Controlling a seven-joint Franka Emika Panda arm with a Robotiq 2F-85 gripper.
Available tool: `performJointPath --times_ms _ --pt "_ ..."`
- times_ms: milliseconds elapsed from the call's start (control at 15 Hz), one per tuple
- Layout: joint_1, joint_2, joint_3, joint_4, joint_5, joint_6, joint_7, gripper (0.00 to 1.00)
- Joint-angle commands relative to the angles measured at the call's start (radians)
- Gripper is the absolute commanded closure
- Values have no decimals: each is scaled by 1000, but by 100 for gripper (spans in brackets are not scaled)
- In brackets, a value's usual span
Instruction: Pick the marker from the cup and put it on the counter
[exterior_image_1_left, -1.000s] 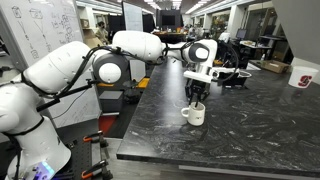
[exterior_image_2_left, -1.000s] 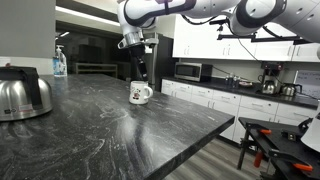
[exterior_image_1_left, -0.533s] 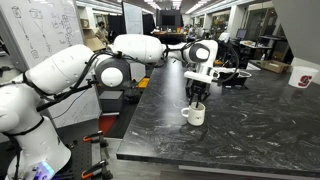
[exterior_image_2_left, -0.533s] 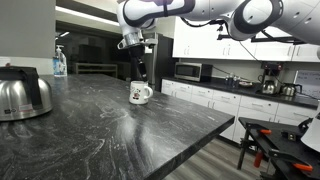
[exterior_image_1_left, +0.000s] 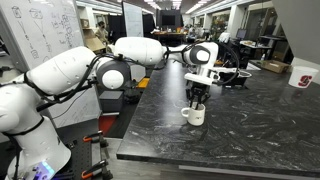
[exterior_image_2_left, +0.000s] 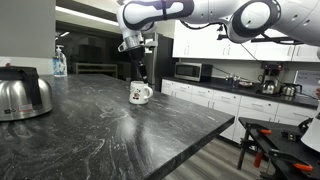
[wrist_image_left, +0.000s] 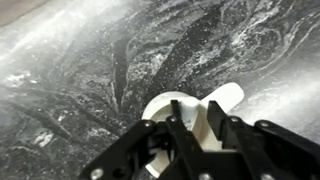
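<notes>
The white cup stands on the black marbled counter and shows in both exterior views. My gripper hangs at a tilt over it with its fingertips at the rim. In the wrist view the two fingers are drawn close together over the cup's opening, with a narrow pale strip between them that reads as the marker. Its red end is hidden.
A shiny metal kettle stands at the near end of the counter. A large white bucket with red print stands at the far end. The counter's edge runs well away from the cup.
</notes>
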Motion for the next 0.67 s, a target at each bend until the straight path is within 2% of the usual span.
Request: performJointPath --times_ms 0,67,133,200,267,400,600 --pt "6 34 -16 62 -17 -47 -8 67" --pt "6 34 -17 63 -17 -49 -8 76" --pt "8 35 -18 64 -18 -50 -8 92" --pt "8 36 -19 66 -19 -50 -8 93" --pt "9 37 -20 67 -20 -52 -7 100" --pt "8 40 -20 70 -21 -49 -7 94" --pt "9 41 -21 73 -23 -43 -4 94"
